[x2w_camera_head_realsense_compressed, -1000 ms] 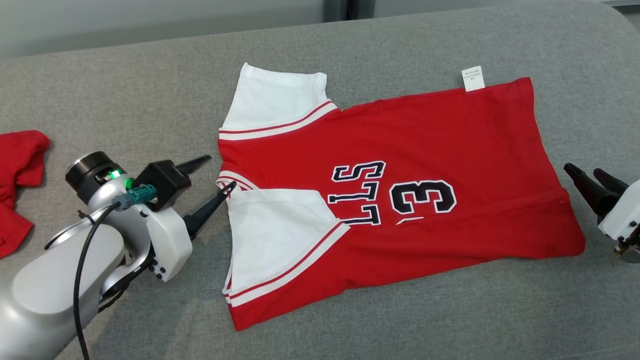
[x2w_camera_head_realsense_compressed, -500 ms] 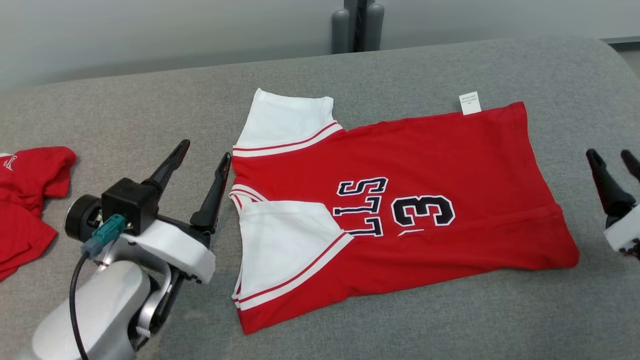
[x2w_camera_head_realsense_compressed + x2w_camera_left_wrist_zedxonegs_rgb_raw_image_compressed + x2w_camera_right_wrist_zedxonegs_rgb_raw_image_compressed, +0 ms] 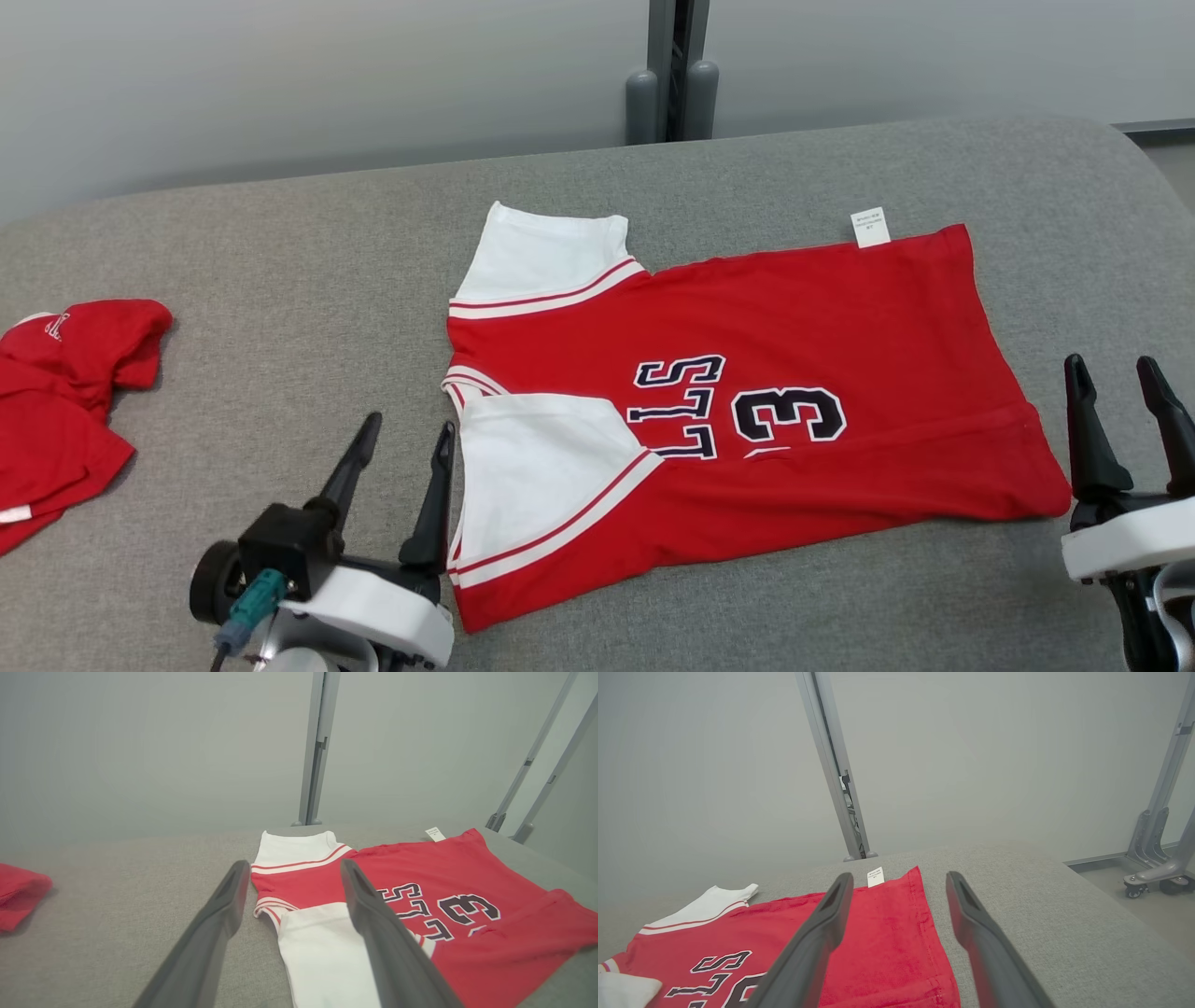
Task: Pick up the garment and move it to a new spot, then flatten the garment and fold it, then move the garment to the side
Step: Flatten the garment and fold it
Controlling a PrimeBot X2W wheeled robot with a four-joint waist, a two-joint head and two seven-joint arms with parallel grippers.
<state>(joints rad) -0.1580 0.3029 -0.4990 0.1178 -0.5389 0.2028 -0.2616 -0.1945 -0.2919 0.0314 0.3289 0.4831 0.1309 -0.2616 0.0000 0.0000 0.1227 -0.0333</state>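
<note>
Covering most of the head view, the grey fabric surface [image 3: 280, 261] carries all the things, and a pale wall [image 3: 280, 84] stands behind it. The red jersey [image 3: 794, 317] lies flat near the middle of the surface, a little to the right, with its neck end toward the robot's left and its hem toward the right. Its near long side is folded over the body, so the fold covers a part of the dark letters but not the number 3. A second red garment [image 3: 56, 411] lies crumpled at the left edge, well apart from the jersey.

The left hand [image 3: 411, 422] is at the lower left, its two fingers wide apart and holding nothing. The right hand [image 3: 1110, 361] is at the lower right, also wide and empty, just beside the near hem corner.

One white sleeve [image 3: 532, 467] lies on top of the red cloth. Its edge is just beside the left hand's right finger, and I cannot tell if they touch. The other white sleeve [image 3: 546, 252] is spread at the far side. A grey post [image 3: 672, 75] rises against the wall. A small white label [image 3: 869, 227] sticks out at the far hem corner.
</note>
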